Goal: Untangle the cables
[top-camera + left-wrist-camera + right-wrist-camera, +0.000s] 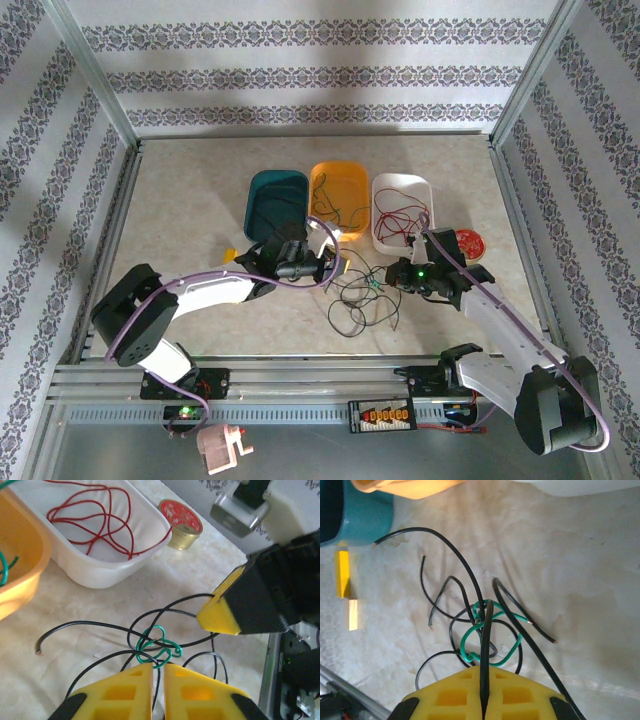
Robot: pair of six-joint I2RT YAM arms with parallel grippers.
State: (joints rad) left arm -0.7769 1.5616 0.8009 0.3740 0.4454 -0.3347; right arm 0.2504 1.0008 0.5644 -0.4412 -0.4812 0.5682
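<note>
With the right jaws clamped on a black cable (485,660) in the cables (362,290) mid-counter (200,200) and the left jaws nearly together, grip unclear, draw apart slowly so the green loop (158,628) slips free.

Marbled table (190,200), three trays (340,168), tangled cables (355,295), red disc (469,243)

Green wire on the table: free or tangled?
Tangled: the thin green wire loops through the thin black wires in both wrist views.

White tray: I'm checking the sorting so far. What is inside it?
Red cables, looped loosely on the white tray's floor; no green or black ones show. In the top view the right arm covers its near corner.
</note>
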